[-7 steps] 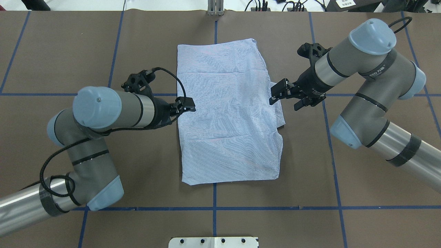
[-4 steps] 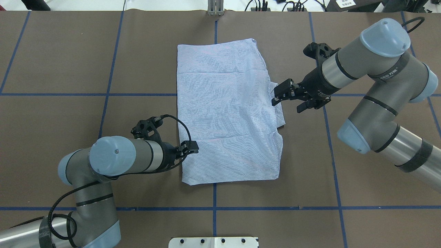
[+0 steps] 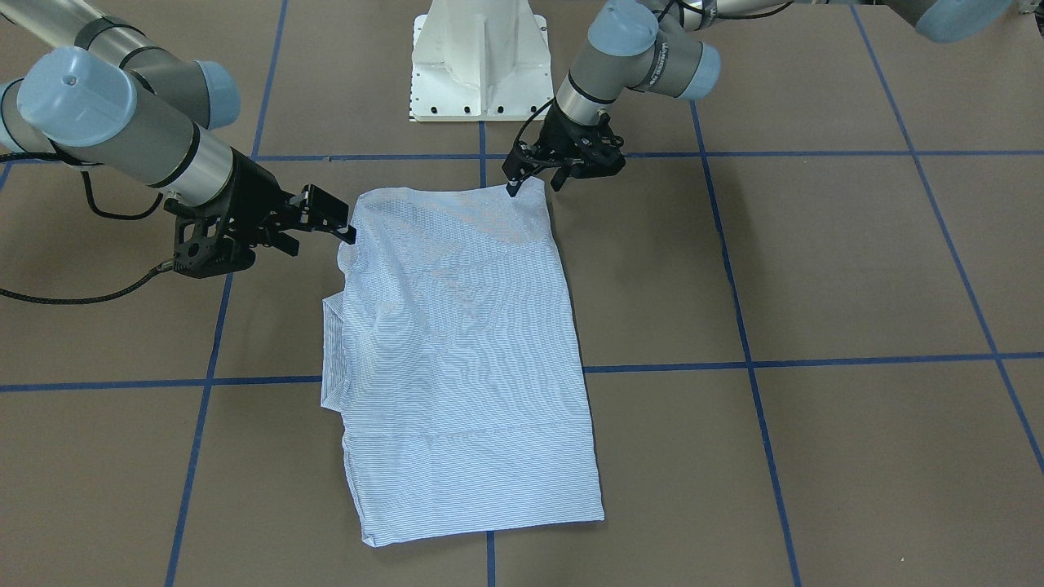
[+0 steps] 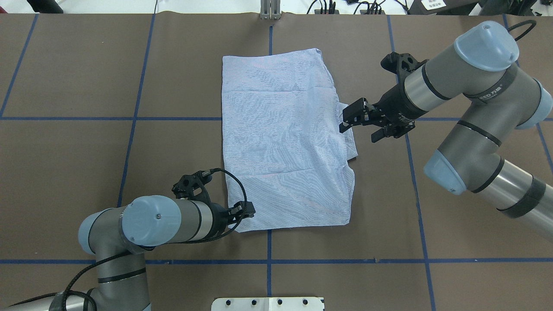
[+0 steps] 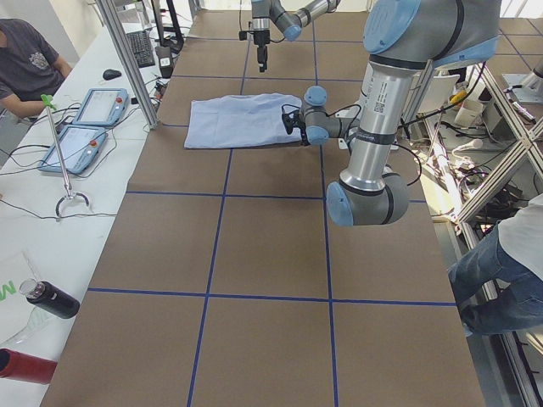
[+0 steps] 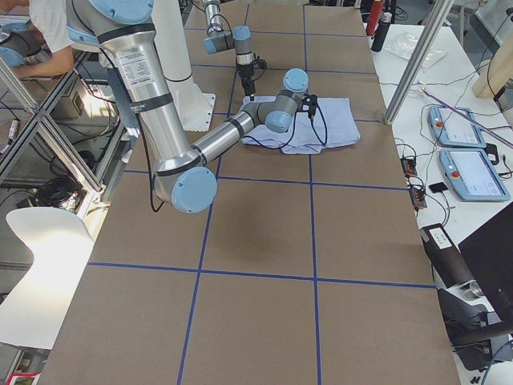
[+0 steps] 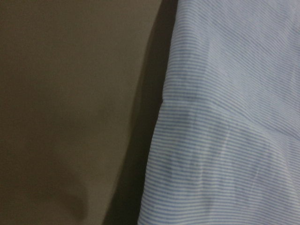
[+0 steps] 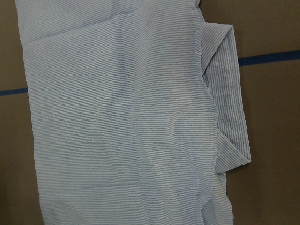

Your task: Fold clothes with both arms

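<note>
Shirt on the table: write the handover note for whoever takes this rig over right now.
Left claw: open at the near left corner of the shirt, not closed on it.
Right claw: open at the shirt's right edge, beside the protruding flap, gripping nothing.
Shirt: lies flat on the table, already folded into a narrow rectangle.
Left to do: probably grip the near end with both claws and fold it over towards the far end.
</note>
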You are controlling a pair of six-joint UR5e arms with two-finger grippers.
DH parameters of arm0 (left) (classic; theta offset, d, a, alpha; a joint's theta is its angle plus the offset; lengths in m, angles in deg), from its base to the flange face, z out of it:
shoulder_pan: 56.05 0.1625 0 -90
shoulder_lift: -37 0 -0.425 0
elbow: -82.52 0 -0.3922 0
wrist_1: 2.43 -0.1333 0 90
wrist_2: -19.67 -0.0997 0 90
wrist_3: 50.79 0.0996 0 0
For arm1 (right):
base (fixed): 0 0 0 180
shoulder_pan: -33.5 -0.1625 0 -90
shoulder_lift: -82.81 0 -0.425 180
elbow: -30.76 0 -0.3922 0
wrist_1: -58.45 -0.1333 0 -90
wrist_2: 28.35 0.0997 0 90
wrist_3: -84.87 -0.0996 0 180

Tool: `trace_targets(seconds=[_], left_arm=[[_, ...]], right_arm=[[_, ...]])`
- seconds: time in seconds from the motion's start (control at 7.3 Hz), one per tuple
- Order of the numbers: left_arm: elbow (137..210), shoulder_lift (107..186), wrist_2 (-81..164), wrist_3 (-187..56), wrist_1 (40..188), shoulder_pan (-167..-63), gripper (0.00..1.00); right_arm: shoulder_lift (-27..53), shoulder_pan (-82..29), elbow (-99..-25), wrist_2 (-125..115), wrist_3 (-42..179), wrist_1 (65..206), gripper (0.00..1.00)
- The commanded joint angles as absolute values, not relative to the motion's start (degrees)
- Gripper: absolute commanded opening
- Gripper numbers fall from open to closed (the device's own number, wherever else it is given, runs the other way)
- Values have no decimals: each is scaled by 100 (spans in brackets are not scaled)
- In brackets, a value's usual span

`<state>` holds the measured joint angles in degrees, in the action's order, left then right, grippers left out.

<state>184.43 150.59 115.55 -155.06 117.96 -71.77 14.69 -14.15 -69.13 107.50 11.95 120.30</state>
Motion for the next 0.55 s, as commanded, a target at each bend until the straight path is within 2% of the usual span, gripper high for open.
trace_targets(seconds=[0.0, 0.14, 0.27, 0.41], left_arm=[[18456, 15047, 11556, -15538, 11736, -7099, 66], [18448, 15056, 11565, -15538, 11736, -7099, 64], [18439, 15056, 11565, -15538, 11727, -7099, 57], [18439, 15030, 11556, -15538, 11736, -7108, 33]], right_arm=[[1469, -1414, -6917, 10744, 1192, 12033, 100], [1469, -1414, -6908, 10744, 1192, 12033, 100], [1460, -1414, -6908, 10744, 1192, 12042, 100], [1452, -1414, -6917, 10744, 1184, 12033, 100]])
